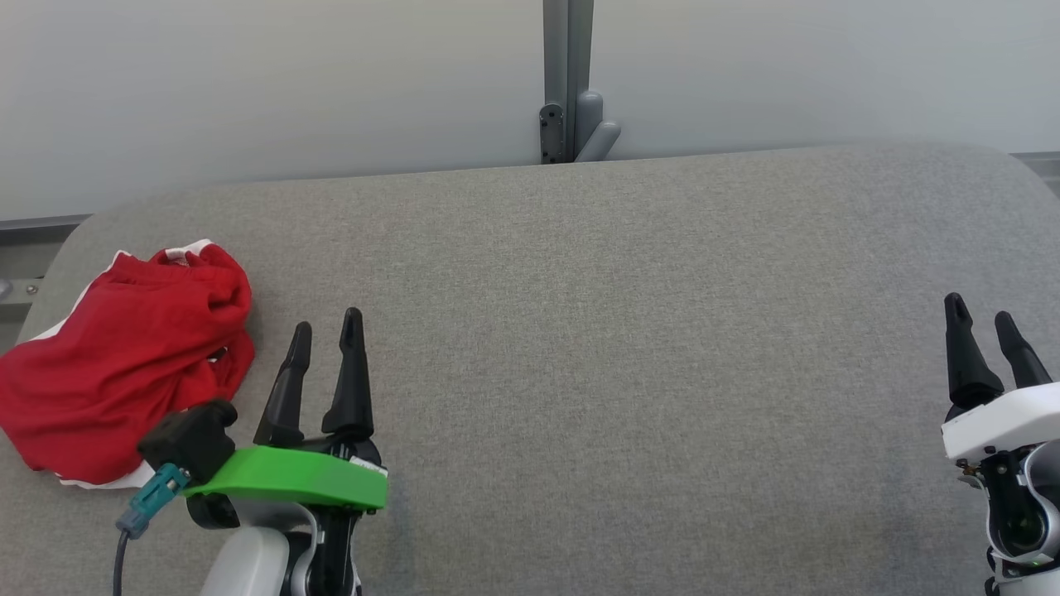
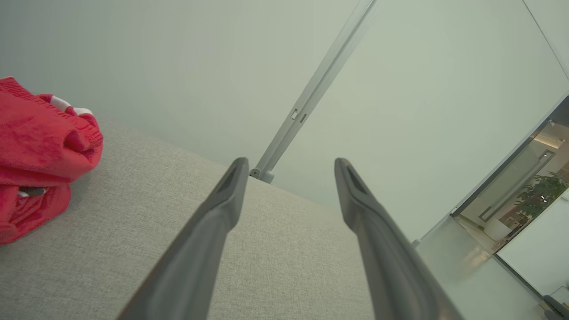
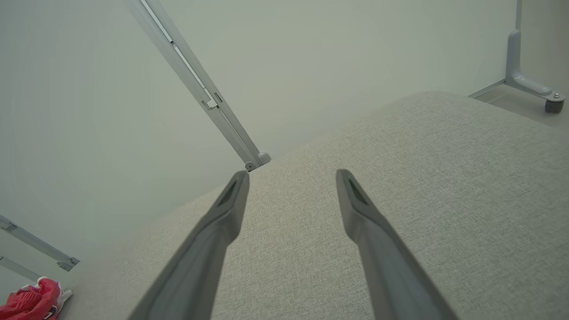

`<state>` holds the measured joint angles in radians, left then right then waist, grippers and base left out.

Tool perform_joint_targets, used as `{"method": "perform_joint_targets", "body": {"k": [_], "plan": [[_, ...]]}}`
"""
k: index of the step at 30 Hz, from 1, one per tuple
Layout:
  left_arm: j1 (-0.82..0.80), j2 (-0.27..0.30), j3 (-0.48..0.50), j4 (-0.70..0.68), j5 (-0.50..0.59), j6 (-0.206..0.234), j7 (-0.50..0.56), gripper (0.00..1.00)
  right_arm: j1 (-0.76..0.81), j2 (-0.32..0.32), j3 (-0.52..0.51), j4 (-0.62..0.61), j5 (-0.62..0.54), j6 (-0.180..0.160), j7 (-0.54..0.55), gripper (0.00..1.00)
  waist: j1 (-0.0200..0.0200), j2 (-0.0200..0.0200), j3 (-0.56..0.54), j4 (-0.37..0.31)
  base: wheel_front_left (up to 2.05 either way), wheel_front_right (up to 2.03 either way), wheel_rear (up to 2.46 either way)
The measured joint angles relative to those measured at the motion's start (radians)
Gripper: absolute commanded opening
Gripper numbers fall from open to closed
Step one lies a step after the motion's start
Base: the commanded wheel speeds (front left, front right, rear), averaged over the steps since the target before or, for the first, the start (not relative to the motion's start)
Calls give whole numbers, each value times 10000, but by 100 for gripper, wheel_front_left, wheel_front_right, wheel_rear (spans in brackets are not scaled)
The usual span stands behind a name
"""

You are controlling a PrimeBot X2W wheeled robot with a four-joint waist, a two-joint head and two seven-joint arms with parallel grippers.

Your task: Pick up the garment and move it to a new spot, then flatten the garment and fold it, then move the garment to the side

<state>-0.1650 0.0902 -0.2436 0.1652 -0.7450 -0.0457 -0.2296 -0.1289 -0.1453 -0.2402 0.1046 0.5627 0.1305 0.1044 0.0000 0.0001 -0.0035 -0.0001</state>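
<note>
Grey woven fabric covers the padded table (image 1: 621, 331), which runs across the head view with rounded far corners. Behind it stand pale wall panels (image 1: 248, 83), joined by a grey metal post (image 1: 567, 83).

The garment (image 1: 124, 364), a red knit with white trim, lies crumpled at the table's left end. It sits just to the left of the left gripper (image 1: 328, 321) and is not touched by its fingers. That gripper hangs over bare fabric with its two dark fingers spread apart and nothing between them. A bright green bracket (image 1: 298, 480) sits at its base. Beside the bracket are a black plug (image 1: 186, 439) and a teal connector (image 1: 153, 488) on a grey cable; the plug overlaps the garment's near edge in the picture. The right gripper (image 1: 980, 309) is well apart at the table's right end, fingers likewise spread and empty, on a white housing.

The left wrist view brings the knit close enough to show its ribbed cuff and a small grey patch (image 2: 31, 191) tucked between folds. Whether the patch is a label I cannot tell, and nothing on it can be read. Off to that view's right, a potted plant (image 2: 540, 195) shows through a glass door.

The right wrist view shows the garment as a small red heap at its lower left corner. It also shows a grey castor foot (image 3: 553, 104) past the table's far right corner and a low metal rail (image 3: 35, 246) along the wall.
</note>
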Motion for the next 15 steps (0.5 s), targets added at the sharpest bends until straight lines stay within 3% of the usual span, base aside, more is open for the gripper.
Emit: {"method": "perform_joint_targets", "body": {"k": [15], "plan": [[12,282,-33,-157,2033,385,451,100,13,82,890,-67,-1624,0,-918,100,0,0,-52,24,0,0,0]]}}
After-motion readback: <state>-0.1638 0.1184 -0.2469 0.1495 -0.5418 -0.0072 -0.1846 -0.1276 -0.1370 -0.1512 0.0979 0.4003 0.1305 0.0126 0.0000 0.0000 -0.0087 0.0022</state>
